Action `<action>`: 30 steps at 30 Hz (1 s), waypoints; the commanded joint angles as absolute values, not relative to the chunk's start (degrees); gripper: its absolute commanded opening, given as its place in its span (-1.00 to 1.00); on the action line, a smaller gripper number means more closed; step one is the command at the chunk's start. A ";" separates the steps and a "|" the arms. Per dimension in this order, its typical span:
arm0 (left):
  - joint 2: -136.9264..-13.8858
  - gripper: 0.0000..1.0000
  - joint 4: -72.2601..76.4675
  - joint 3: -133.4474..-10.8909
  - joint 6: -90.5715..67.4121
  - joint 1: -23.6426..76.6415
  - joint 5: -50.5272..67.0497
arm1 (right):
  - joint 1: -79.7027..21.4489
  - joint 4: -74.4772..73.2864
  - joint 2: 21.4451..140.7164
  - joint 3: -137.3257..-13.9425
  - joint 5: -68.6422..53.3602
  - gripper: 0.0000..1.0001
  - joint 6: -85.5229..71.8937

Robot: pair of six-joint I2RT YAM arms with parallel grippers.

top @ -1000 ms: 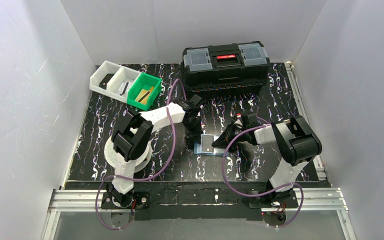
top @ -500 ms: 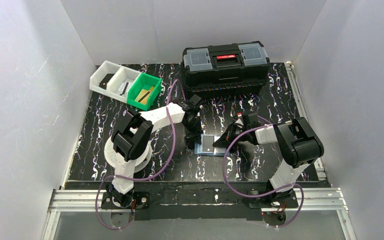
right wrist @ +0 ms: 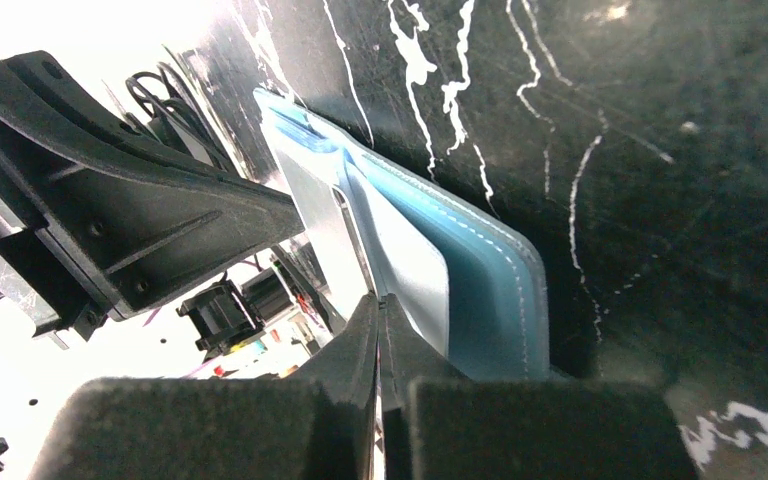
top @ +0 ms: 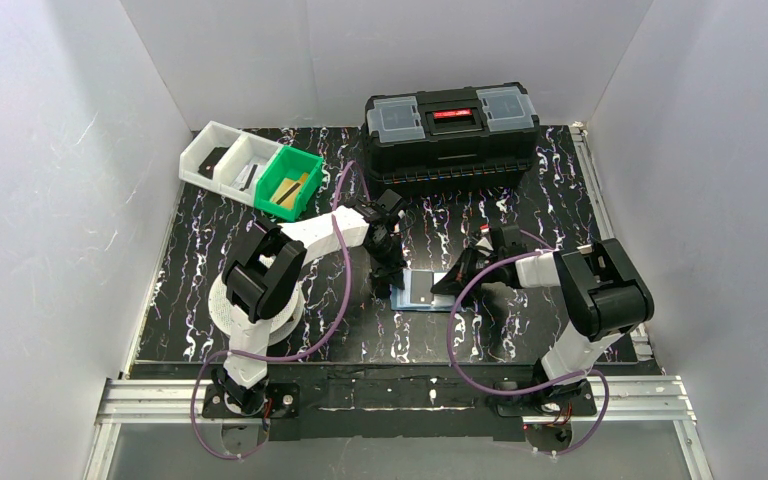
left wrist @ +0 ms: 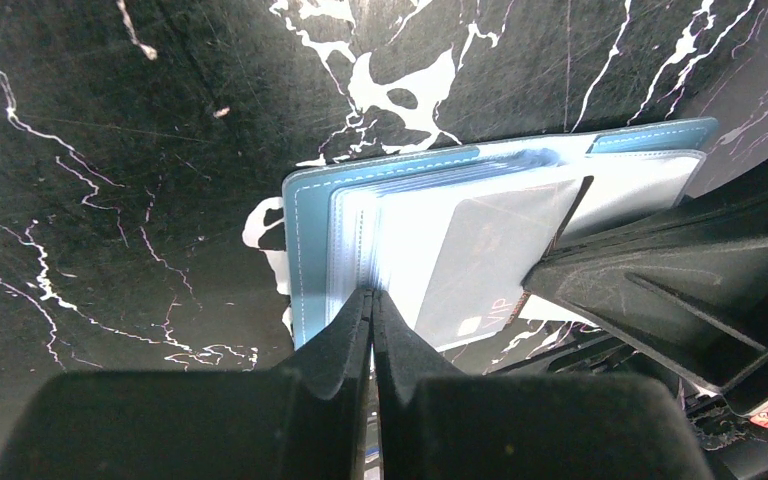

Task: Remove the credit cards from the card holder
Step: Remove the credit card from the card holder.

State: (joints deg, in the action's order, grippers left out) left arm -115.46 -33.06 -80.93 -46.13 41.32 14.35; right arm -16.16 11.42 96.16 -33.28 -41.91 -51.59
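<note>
Left wrist view shows the left gripper [left wrist: 372, 305] with its fingers pressed together on the near edge of the clear sleeves of the blue card holder [left wrist: 308, 240]. The holder lies open on the black marbled table [top: 520, 330] between the two arms. A credit card [left wrist: 485, 245] sits inside a sleeve; letters near its corner look like VIP. The right gripper [right wrist: 380, 312] is likewise pinched tight on a pale leaf at the holder's middle; card or sleeve, I cannot tell. Each gripper's body crowds the other across the holder. Farther back stand a black toolbox [top: 450, 125], a green bin [top: 288, 183] and white bins [top: 222, 155], all well apart from the holder. Open tabletop lies between the holder and the near rail [top: 400, 395].
</note>
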 commanded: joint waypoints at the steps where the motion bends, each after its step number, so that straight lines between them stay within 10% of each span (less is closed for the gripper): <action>1: -121.93 -1.00 -37.40 -76.25 -44.63 41.63 5.46 | -14.87 9.31 95.41 -32.36 -40.28 -0.97 -49.57; 30: -122.06 -1.00 -37.27 -76.36 -44.28 41.60 5.80 | -15.57 20.72 98.40 -30.59 -47.37 -0.42 -54.85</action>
State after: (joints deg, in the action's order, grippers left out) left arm -115.52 -32.64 -80.73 -46.46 41.21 15.03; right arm -14.04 19.11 97.62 -29.76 -46.68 -54.28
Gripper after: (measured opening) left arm 0.008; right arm 0.304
